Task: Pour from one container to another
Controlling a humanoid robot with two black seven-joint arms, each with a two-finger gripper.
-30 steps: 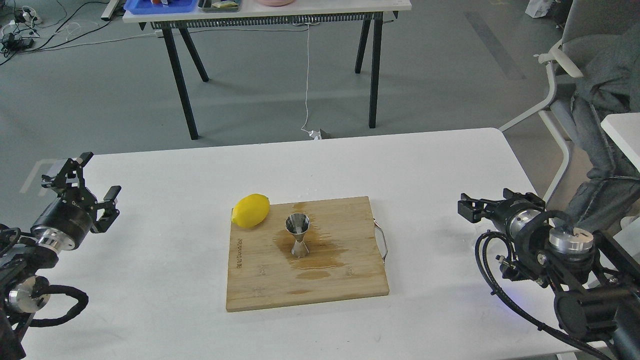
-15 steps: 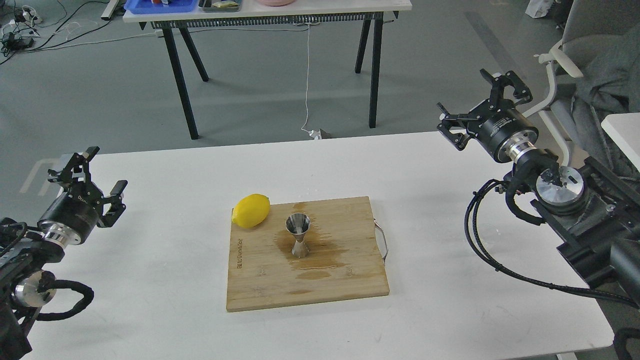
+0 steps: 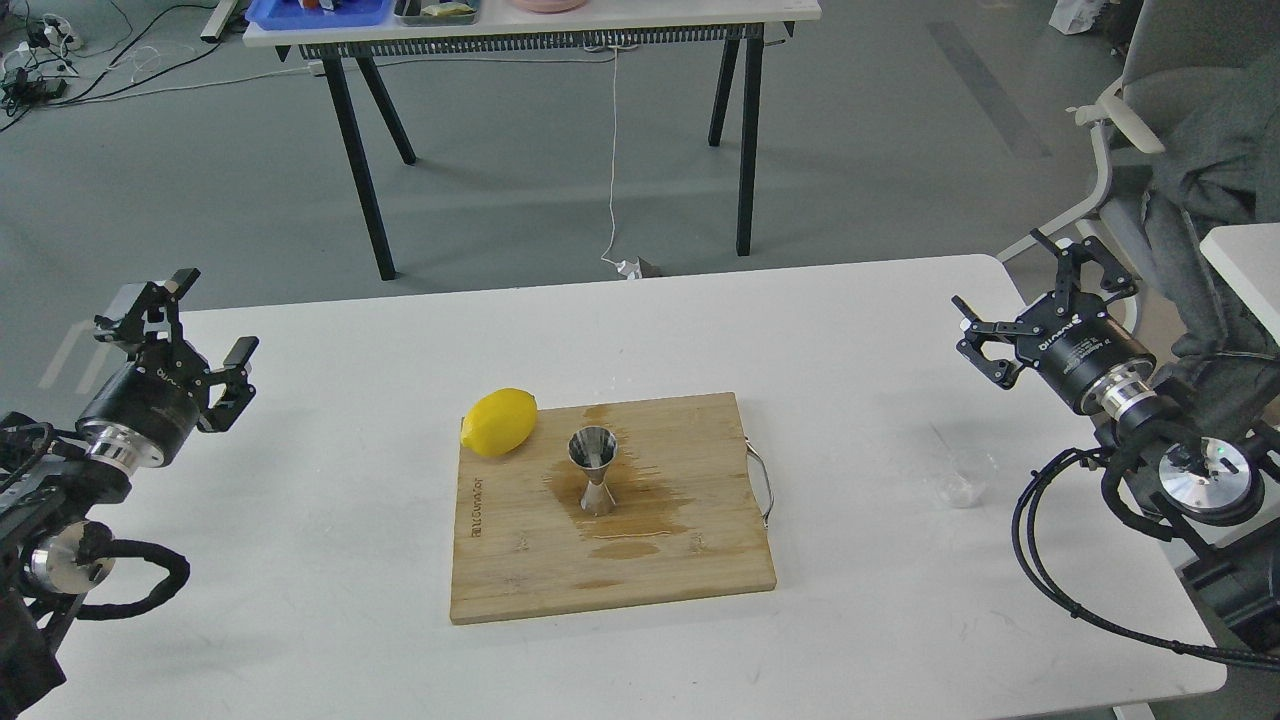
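A wooden cutting board (image 3: 640, 560) is seen lying near the middle of the white table (image 3: 330, 560), its metal handle at the 3 o'clock edge. The steel jigger (image 3: 594, 470) is stood upright on the board, slightly toward the board's 11 o'clock side of centre, its mouth open upward and a dark wet patch spread on the wood around its base and toward 4 o'clock. A yellow lemon (image 3: 499, 422) is laid over the board's 10 o'clock corner, near the jigger but apart from it. The clear glass cup (image 3: 960, 480) is set upright on the bare table well off the board at 3 o'clock, faint against the white surface; its contents cannot be made out. The right tool (image 3: 1030, 300) is held above the table at 1 o'clock from the cup, its fingers spread wide with nothing between them. The left tool (image 3: 195, 330) is held at the table's 9 o'clock edge, well apart from the board, its fingers likewise spread wide and empty.
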